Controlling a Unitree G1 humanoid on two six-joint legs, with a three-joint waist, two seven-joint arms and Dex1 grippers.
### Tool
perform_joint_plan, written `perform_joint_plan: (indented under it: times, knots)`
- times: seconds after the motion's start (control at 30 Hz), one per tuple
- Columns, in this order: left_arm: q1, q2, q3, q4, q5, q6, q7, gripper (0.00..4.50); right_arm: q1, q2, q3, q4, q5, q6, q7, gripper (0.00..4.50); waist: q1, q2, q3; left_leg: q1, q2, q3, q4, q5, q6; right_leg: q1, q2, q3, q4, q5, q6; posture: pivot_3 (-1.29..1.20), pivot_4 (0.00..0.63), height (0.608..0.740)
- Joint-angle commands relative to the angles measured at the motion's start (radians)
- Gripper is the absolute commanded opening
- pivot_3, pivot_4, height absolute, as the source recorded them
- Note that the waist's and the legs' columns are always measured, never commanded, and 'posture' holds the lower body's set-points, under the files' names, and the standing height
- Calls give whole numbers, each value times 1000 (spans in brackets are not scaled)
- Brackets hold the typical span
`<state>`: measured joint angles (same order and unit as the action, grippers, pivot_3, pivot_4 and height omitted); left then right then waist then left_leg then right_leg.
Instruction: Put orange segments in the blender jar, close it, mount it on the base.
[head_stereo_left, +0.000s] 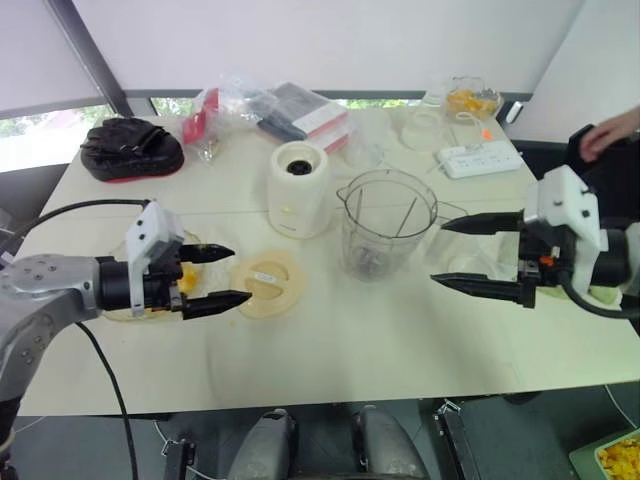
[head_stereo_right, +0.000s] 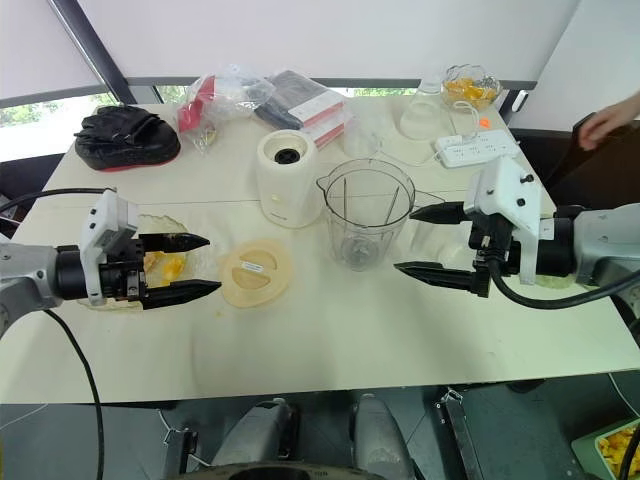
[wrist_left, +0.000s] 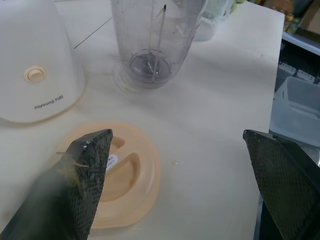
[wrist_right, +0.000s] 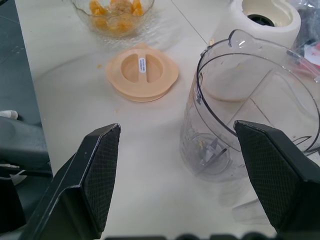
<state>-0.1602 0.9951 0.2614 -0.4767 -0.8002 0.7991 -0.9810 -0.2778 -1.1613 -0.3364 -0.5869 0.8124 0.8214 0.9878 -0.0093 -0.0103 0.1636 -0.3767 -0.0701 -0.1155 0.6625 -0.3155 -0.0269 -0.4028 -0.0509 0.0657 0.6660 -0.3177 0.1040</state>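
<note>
The glossy yellow-orange fruit segments lie in a shallow clear glass bowl on the robot's left side of the cream table; none shows inside the jar, so the first step looks not yet begun. The large clear plastic blender jar, tapered, with a spout and dark blades at its bottom, stands upright and uncovered near the table's middle, resting on the table itself. Just beside it, toward the robot's left and a little farther back, sits the cream-white squat motor base, its round black socket bare. The round peach-coloured plastic lid lies flat on the table between bowl and jar, apart from both.

The left gripper hangs over the bowl with its two black fingers spread wide and nothing between them. The right gripper hovers just beside the jar on the robot's right, jaws likewise parted and empty, not touching it.

By my reading everything remains: filling the jar, fitting the lid, then seating the jar on the base.
</note>
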Motion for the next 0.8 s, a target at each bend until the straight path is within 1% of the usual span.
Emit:
perform_joint_plan:
  times: [0.03, 0.37, 0.43, 0.53, 0.6, 0.63, 0.7, 0.8]
  knots:
    - [4, 12, 35, -33, -14, -2, 0, 4363, -14, -3, -17, -11, 13, -8, -1, 3803, 0, 0, 0, 0, 0, 0, 0, 0, 0, 0, 0, 0, 0, 0, 0, 0, 150, 740]
    - [0, 3, 33, -23, -4, -17, 20, 4363, -26, 18, -14, -10, 22, -9, -21, 3803, 0, 0, 0, 0, 0, 0, 0, 0, 0, 0, 0, 0, 0, 0, 0, 0, 150, 740]
    - [-12, 4, 31, -5, 16, -28, 32, 4363, -47, 56, -14, -11, 56, 2, -57, 3803, -1, 0, 0, 0, 0, 0, 0, 0, 0, 0, 0, 0, 0, 0, 0, 0, 150, 740]
    - [-63, 14, 49, 41, 15, -19, 48, 4363, -80, 157, -24, -19, 169, 28, -141, 3803, -1, 0, 0, 0, 0, 0, 0, 0, 0, 0, 0, 0, 0, 0, 0, 0, 150, 740]
    - [-110, 41, 58, 80, 17, 2, 53, 4363, -82, 221, -20, -37, 231, 30, -187, 3803, -1, -1, 0, 0, 0, 0, 0, 0, 0, 0, 0, 0, 1, 0, 0, 0, 150, 740]
    - [-128, 66, 55, 109, 34, 2, 43, 4363, -82, 256, 6, -50, 236, 21, -209, 3803, -1, -1, 0, 0, 0, 0, 0, 0, 0, 0, 0, 0, 1, 0, 0, 0, 150, 740]
    - [-149, 126, 31, 183, 104, -24, 25, 4363, -94, 330, 89, -62, 197, -9, -247, 3803, -3, -1, 0, 0, 0, 0, 0, 0, -1, -1, 0, 0, 1, 0, 1, 0, 150, 740]
    - [-184, 176, -12, 289, 196, -44, 42, 4363, -95, 401, 173, -45, 131, -51, -262, 3803, -7, 1, 1, 0, 0, 1, 0, 1, -2, -3, 0, 0, 1, 0, 1, 0, 150, 740]
